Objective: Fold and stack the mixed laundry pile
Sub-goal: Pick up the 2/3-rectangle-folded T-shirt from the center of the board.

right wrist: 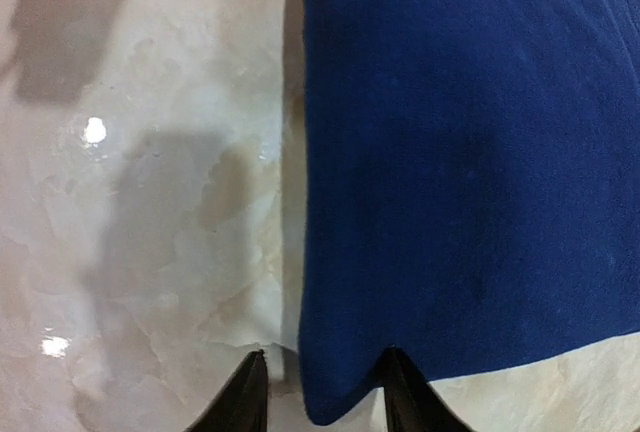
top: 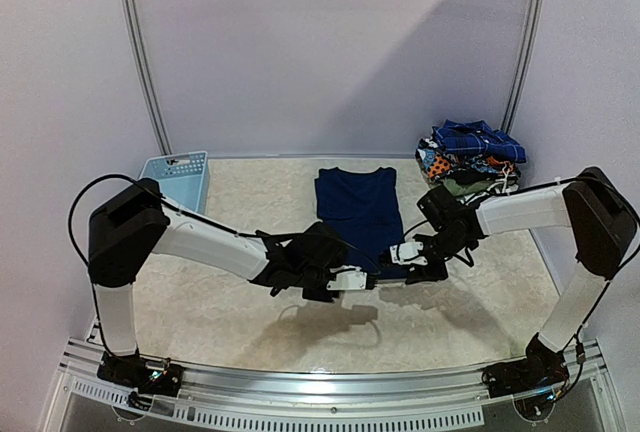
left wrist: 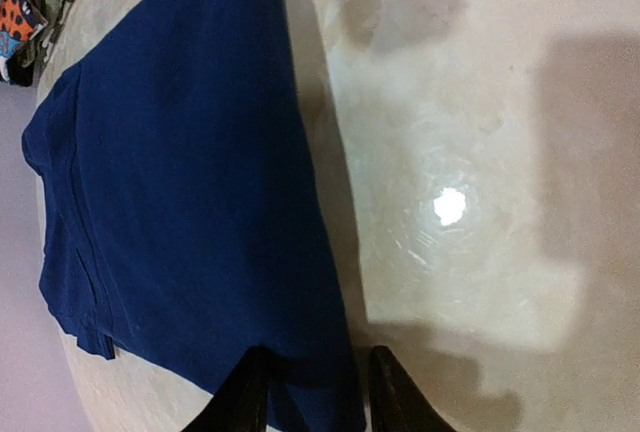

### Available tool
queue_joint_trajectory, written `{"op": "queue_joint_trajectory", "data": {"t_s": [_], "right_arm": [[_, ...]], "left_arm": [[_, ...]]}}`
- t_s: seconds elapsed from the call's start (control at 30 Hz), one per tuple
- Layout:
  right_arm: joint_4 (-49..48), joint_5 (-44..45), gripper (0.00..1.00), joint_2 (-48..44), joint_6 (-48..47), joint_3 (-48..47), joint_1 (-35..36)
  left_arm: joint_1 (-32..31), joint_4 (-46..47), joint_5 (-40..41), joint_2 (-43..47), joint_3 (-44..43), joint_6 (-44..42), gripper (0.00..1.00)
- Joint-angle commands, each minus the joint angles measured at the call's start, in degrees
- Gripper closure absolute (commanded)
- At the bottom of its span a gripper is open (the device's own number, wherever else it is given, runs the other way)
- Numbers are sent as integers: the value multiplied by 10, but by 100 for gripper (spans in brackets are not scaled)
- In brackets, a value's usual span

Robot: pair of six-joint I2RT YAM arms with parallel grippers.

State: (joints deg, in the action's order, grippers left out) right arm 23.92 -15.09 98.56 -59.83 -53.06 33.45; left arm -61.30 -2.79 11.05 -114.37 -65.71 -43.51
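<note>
Overhead, the navy T-shirt (top: 358,202) lies flat as a narrow oblong at the middle of the table (top: 250,332), reaching toward its far edge. The left gripper (top: 355,279) and right gripper (top: 395,274) meet tip to tip over the shirt's near hem. That view hides how the jaws stand. The left wrist view settles it: the left gripper (left wrist: 318,352) has its two dark fingers partly apart, astride the near left corner of the navy T-shirt (left wrist: 190,202), with cloth between them but not pinched. The right wrist view shows the same of the right gripper (right wrist: 323,354), half open around the near right corner of the navy T-shirt (right wrist: 460,152), which lies slack on the surface. The overhead camera takes in the stack of garments (top: 470,157), plaid blue on top, at the far right corner, and the light-blue basket (top: 175,177) at the far left corner. A sliver of the stack (left wrist: 25,2) also shows in the left wrist view. Close up, the surface is pale, marbled and glossy, with lamp glints and arm shadows. Lilac walls (top: 330,52) and two grey poles (top: 140,52) close the far side.
</note>
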Motion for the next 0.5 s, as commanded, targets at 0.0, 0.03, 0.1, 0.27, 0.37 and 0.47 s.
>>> {"op": "queue_joint_trajectory", "data": {"t_s": [0.0,0.03,0.1,0.27,0.37,0.47], "right_arm": [[-10,22,72,24,11,-8,4],[-13,26,79,26,15,-9,4],[-15,28,86,29,24,-10,5],[15,12,96,8,39,-26,4],[44,2,97,-35,46,-31,5],[83,-9,98,-91,53,-39,5]], "left_arm": [[7,-31,26,-28,-4,-18,68],[7,-35,28,-30,-6,-20,72],[7,-43,31,-34,-14,-21,79],[4,-67,29,-16,-32,-17,98],[-1,-88,29,17,-40,-7,100],[-6,-107,28,57,-41,7,100]]}}
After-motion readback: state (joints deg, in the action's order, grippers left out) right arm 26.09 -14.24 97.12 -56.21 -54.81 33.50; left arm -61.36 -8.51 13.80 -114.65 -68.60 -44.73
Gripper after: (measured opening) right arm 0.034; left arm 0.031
